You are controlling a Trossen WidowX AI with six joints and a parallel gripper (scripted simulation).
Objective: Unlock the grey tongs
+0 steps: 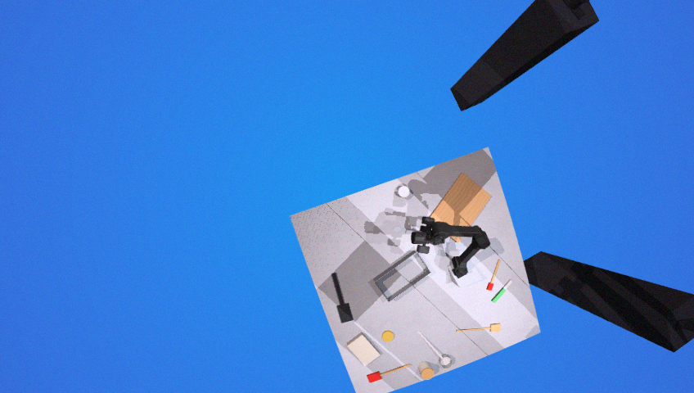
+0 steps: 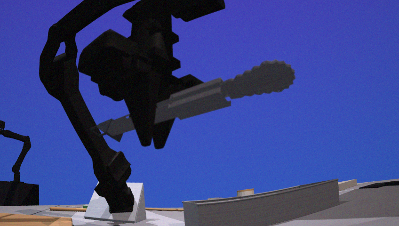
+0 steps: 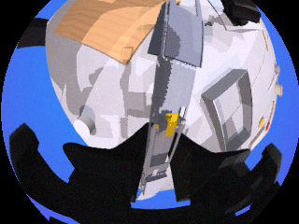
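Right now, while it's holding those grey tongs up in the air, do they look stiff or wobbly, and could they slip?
Probably stiff: the grey tongs jut straight out either side of the end effector without sagging. They may pivot or slip, since they are gripped nearer the hinge end, with the longer, scalloped-tip part overhanging. The arms look closed together, so likely locked.
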